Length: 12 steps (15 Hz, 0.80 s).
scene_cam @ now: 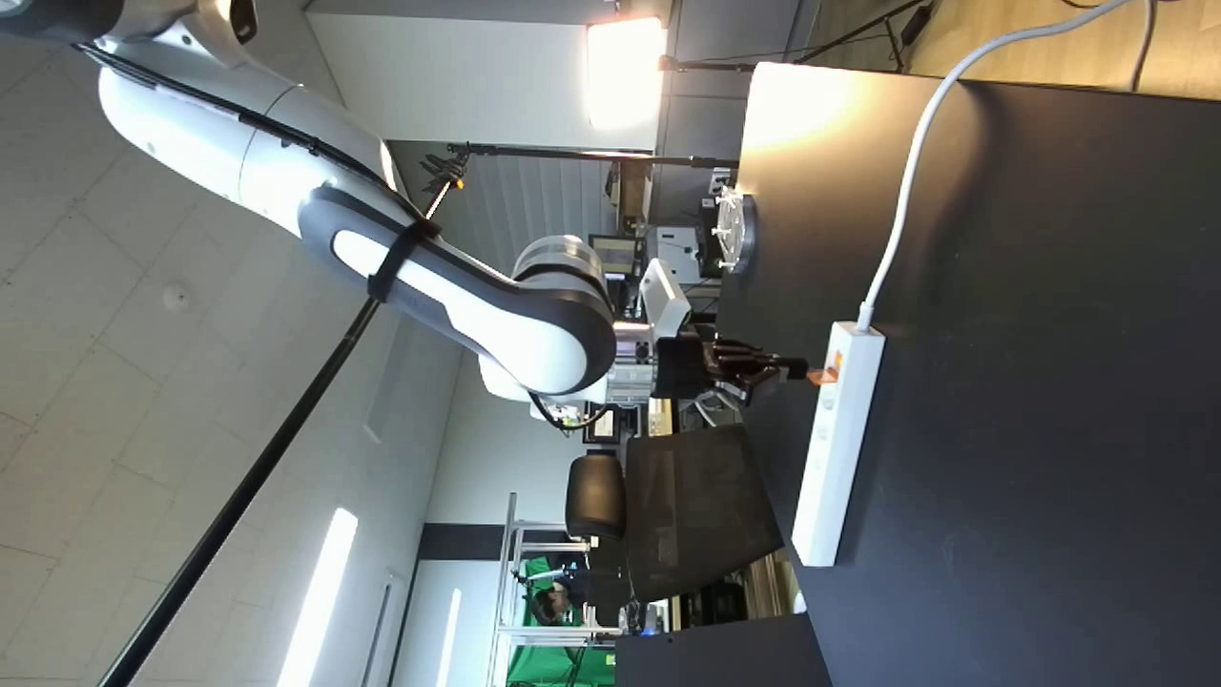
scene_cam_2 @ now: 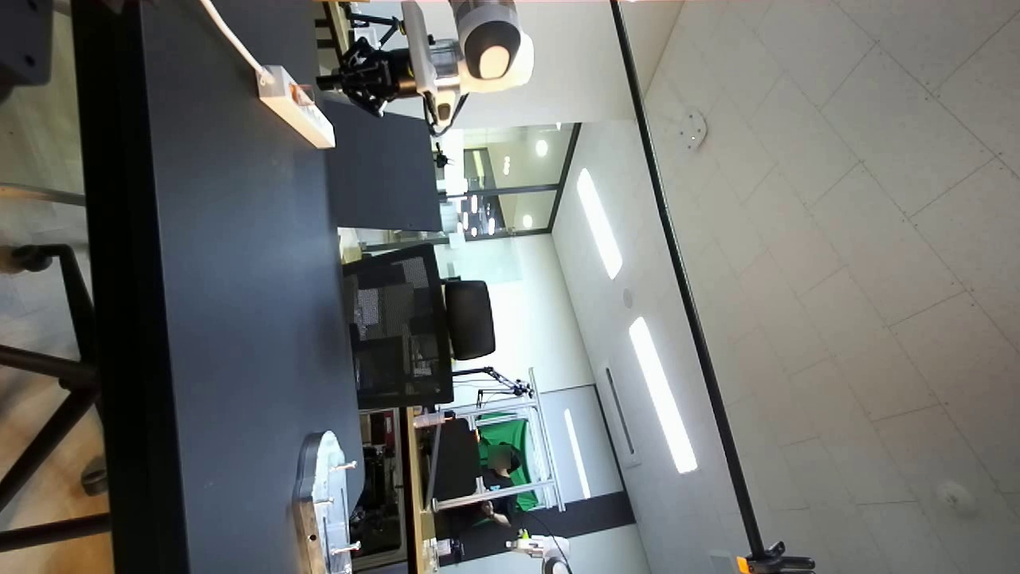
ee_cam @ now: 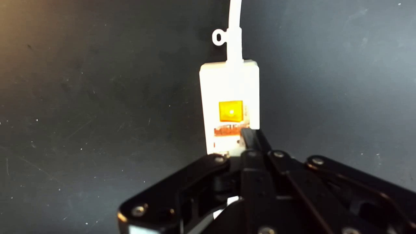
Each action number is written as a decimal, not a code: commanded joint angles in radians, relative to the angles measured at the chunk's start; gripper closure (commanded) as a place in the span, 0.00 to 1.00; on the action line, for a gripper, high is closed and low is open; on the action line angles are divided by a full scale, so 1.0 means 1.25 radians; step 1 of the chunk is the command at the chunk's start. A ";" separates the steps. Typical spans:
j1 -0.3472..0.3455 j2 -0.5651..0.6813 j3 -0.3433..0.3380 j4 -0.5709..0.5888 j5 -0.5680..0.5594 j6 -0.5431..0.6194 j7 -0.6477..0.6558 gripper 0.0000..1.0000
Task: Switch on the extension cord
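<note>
Gripper (ee_cam: 254, 138): fingers set close together, tips side by side, nothing seen between them; it hangs over the strip (scene_cam: 839, 444), pointing down close beside the switch (ee_cam: 231, 111).
Strip: lying flat on the tabletop (scene_cam: 1030, 429) in both exterior views, its white cable (scene_cam: 905, 191) leaving from the end nearer the switch.
Switch: orange-yellow in the wrist view, a bright spot at its middle; to my eye, lamp glow and reflected light cannot be told apart.
Flap (ee_cam: 227, 131): reddish orange piece just beside the switch, perhaps a raised cover; tips near it, contact uncertain.
Reach: judged nearly complete; access too, if the flap is indeed a lifted cover.
Press: judged not yet made; what remains is a slight shift from flap to switch and a push, unless that spot means the power is on already.
Containers: none made out with certainty; a pegged board (scene_cam_2: 329, 482) rests well apart on the same tabletop, and whatever it carries is too pale to sort out.
</note>
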 commanded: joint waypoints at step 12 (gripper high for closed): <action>-0.024 -0.001 0.017 0.004 -0.012 -0.012 0.008 1.00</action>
